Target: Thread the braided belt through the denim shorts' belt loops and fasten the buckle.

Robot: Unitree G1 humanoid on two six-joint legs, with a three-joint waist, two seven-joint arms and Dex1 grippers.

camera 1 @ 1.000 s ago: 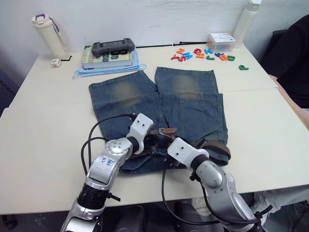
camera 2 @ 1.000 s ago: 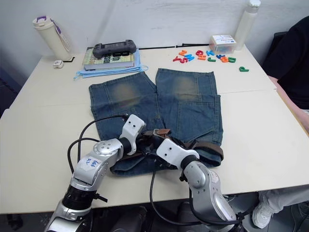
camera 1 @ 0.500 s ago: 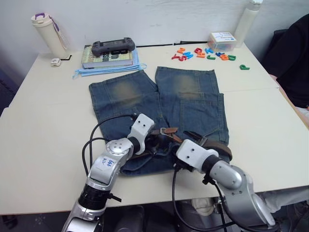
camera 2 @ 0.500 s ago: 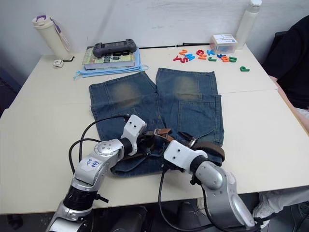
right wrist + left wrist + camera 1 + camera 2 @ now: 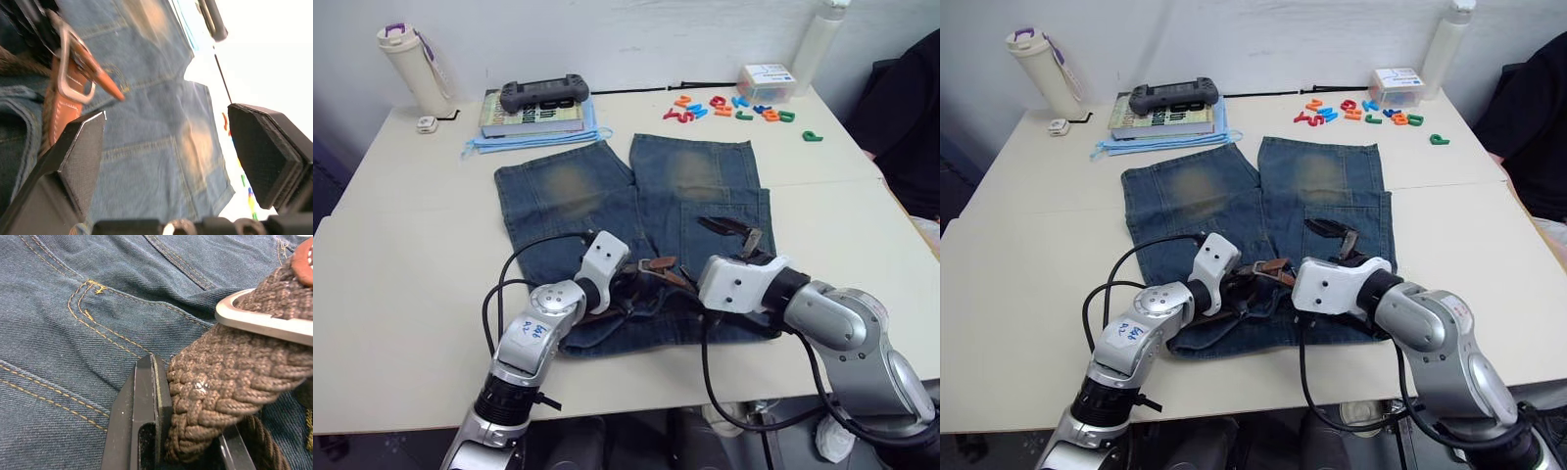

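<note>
Denim shorts (image 5: 636,211) lie flat on the bench (image 5: 401,235), legs pointing toward the book (image 5: 530,115), waistband at the near edge. Braided belt (image 5: 230,387) runs along the waistband, its buckle (image 5: 264,323) and tan end piece (image 5: 658,264) sitting about mid-waistband. Left pincer (image 5: 186,431) is clamped on the braided belt just beside the buckle, one black finger (image 5: 144,416) pressed to the weave with denim right under it. Right pincer (image 5: 726,231) spread wide, holding nothing, raised over the shorts on the side of the buckle away from the left pincer; right wrist view looks between its two pads (image 5: 83,156) at denim, buckle and tan end at upper left. Behind the shorts: game controller (image 5: 543,94) on top of the book, coloured letters (image 5: 729,108) beyond the other leg, white tumbler (image 5: 408,69) beyond the book. Belt loops too small to tell
</note>
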